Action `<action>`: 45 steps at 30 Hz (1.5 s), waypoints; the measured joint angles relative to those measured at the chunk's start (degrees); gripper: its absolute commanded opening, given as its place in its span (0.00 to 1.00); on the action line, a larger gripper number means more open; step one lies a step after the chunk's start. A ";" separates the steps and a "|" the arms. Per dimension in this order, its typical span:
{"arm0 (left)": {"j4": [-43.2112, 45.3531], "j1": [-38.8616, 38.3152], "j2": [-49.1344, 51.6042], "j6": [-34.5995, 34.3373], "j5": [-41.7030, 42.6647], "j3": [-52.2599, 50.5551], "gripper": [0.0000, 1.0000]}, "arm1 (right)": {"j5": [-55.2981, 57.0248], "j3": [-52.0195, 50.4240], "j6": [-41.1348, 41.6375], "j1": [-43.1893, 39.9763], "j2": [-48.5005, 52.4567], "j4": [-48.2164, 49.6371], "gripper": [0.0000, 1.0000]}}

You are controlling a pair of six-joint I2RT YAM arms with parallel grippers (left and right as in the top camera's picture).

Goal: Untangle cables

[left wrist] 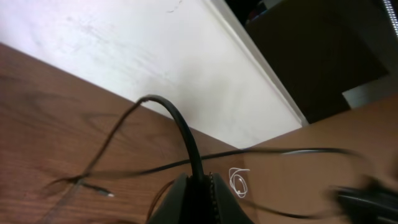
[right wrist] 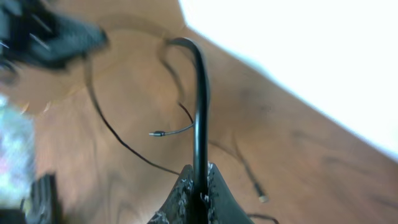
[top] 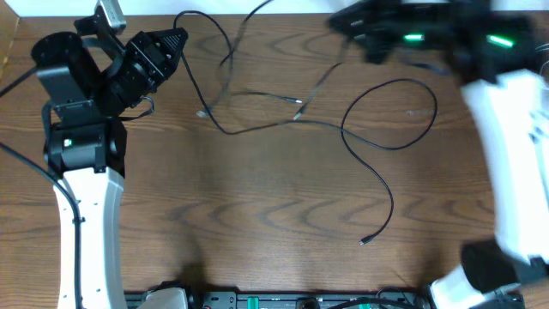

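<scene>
The cables (top: 296,118) lie across the upper middle of the surface (top: 257,232). Their tangle runs mostly left to right between the 2 arms. The longest black strand makes a wide loop right of centre, then trails down to a plug end (top: 364,241) that points toward the lower left.

The left pincer (top: 174,39), at the upper left, is pinching a black strand. In the left wrist view it arches up and away from the fingers. The right pincer (top: 347,24), blurred at the upper right, also pinches a black strand, which rises nearly straight in its wrist view.

Bare wood fills the lower half of the frame. The far edge of the surface runs just behind both pincers.
</scene>
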 measured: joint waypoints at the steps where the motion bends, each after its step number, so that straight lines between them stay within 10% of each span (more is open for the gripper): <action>1: -0.24 0.00 0.55 0.00 -0.26 0.00 0.07 | 0.55 0.09 1.29 -1.73 -2.71 0.20 0.01; 21: -27.87 -2.51 15.30 5.97 -11.89 0.00 0.08 | 1.55 0.37 28.09 -34.29 -16.28 24.70 0.01; 45: -31.63 -2.69 19.02 11.98 -23.82 0.00 0.08 | 24.24 0.26 28.33 -55.36 0.61 28.65 0.01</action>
